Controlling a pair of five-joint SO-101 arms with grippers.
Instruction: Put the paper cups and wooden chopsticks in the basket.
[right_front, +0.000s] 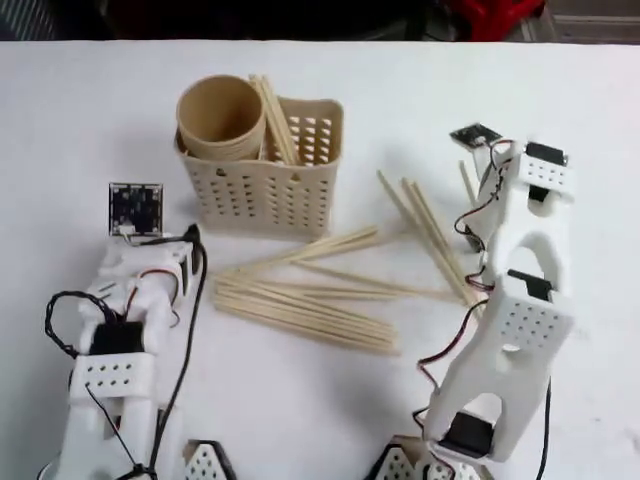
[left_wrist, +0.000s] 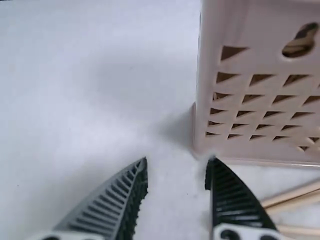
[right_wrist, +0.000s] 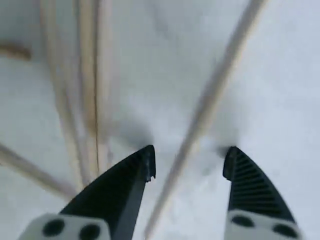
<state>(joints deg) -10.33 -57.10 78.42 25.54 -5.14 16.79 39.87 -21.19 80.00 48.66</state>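
The paper cups (right_front: 220, 112) are stacked inside the basket (right_front: 270, 190), filling its left part, and a few upright chopsticks (right_front: 277, 120) lean in it just beside them. In front of the basket a loose bundle of chopsticks (right_front: 300, 305) lies flat on the white table (right_front: 560, 90). To the basket's right, the fanned chopsticks (right_front: 430, 235) spread out toward the right arm (right_front: 520, 300). The left gripper (left_wrist: 177, 172) sits low at the basket's front left corner, close to its wall. Its jaws are spread apart with nothing between them. The right gripper (right_wrist: 189, 157) is down at the table, to the right of the basket. Its jaws are parted wide and straddle a single chopstick (right_wrist: 215, 100) without clamping it.
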